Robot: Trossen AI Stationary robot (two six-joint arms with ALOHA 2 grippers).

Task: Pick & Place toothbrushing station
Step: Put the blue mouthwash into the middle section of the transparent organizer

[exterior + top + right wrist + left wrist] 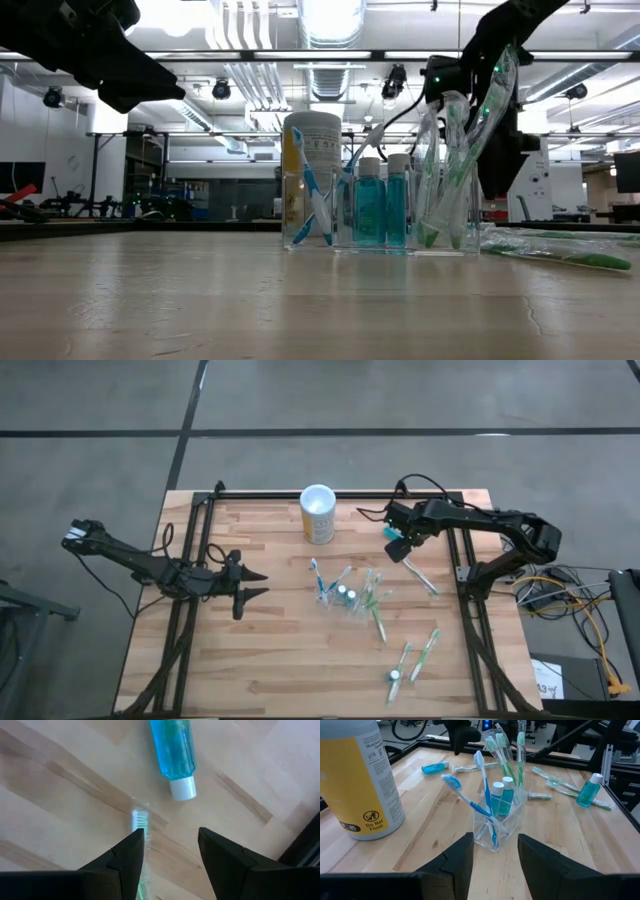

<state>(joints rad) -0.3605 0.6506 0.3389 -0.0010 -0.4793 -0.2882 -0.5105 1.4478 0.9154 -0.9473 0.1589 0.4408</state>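
Note:
The toothbrushing station is a small clear holder standing on its base in the middle of the wooden table. It holds blue toothbrushes, wrapped green toothbrushes and two small blue bottles. It also shows in the low view. My left gripper is open, to the station's left and pointing at it. My right gripper is open and points down at the table's far right. It stands over a lying blue bottle and a wrapped toothbrush head, with nothing between its fingers.
A tall yellow canister stands near the far edge, beyond the station. Loose wrapped toothbrushes and a small bottle lie near right. One more toothbrush lies by the right gripper. Black frame rails run along both sides.

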